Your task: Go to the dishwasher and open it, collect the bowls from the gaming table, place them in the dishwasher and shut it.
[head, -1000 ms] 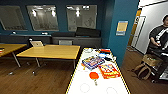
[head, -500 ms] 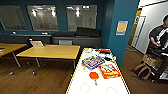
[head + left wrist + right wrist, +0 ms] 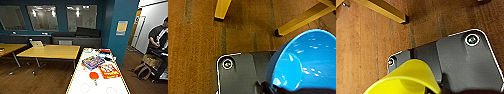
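Bowl (image 3: 308, 62), blue and with nothing in it, sits tipped at the left wrist, above brown wood floor (image 3: 193, 50) and yellow table legs (image 3: 221, 8); whether the fingers are clamped on it I cannot tell. At the right wrist a yellow bowl (image 3: 404, 77) sits likewise, grip not visible. From the head camera, the gaming table (image 3: 82, 80) runs from 6 o'clock toward 12, carrying a red paddle (image 3: 94, 75), two game boxes (image 3: 93, 61) and small clutter at the far end. Yellow tables (image 3: 50, 51) stand at 10 o'clock with a laptop (image 3: 37, 43). A person (image 3: 157, 37) stands at 3 o'clock beside a backpack (image 3: 140, 71).
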